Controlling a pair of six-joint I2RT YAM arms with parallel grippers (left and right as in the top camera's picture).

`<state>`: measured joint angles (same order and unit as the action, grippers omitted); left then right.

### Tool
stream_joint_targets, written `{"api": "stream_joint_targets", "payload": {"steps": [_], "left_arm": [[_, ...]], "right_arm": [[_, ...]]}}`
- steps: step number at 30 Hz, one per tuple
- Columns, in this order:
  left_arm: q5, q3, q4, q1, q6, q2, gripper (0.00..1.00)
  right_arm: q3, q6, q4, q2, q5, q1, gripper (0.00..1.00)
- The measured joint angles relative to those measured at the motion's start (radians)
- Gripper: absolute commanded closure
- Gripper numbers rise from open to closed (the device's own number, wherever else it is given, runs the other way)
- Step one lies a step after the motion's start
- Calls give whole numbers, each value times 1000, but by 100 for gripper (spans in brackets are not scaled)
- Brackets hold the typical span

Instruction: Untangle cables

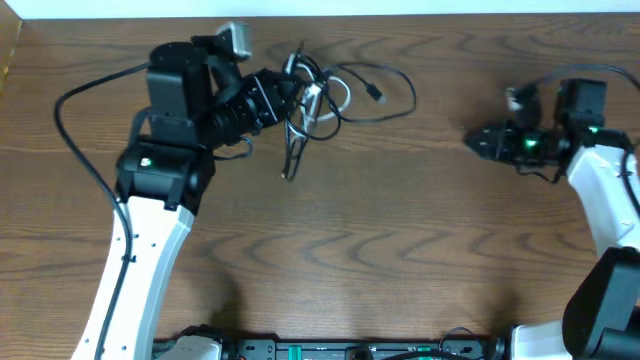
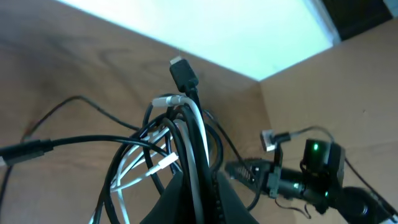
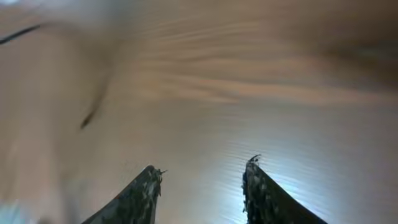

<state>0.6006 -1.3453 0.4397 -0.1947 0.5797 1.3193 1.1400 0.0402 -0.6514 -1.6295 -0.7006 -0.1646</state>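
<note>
On wrist cams, not overhead: L jaws pinch cables [image 2: 193, 124]; R jaws spread.

The left arm [image 1: 150, 240] rises white from the near left edge, bends at a black elbow and reaches to the right along the far side. At its end, the left gripper [image 1: 288, 100] is pinched tight on the cables [image 2: 186, 124]. The right arm [image 1: 610, 200] comes up from the near right corner and turns its wrist to point left, where the right gripper [image 1: 482, 142] has its two dark fingers [image 3: 140, 193] parted with a clear gap between them.
</note>
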Motion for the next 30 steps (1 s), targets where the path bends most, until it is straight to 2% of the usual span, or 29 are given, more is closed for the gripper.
{"api": "stream_joint_targets", "payload": {"steps": [3,6,10,13,15,18,22,27,30], "left_arm": [[3,0,77,-27,-3,47,93],[6,0,142,-38,-5,111,92],[5,0,186,-38,-1,200,93],[5,0,189,-38,50,247,93],[6,0,194,-38,123,254,93],[6,0,195,-38,289,254,93],[10,0,252,-38,565,254,92],[26,0,300,-38,709,254,93],[42,0,312,-38,750,254,92]], "right_arm": [[-1,-96,58,0,-177,90,44],[-2,-106,109,0,-264,145,43],[-2,-48,174,0,-335,190,43],[-2,42,184,0,-288,209,43],[-2,132,173,0,-194,209,42],[-2,161,198,0,-163,216,41],[-2,34,296,0,-276,260,34],[-2,-79,417,1,-388,291,28],[-2,-171,404,1,-438,316,27]]}}
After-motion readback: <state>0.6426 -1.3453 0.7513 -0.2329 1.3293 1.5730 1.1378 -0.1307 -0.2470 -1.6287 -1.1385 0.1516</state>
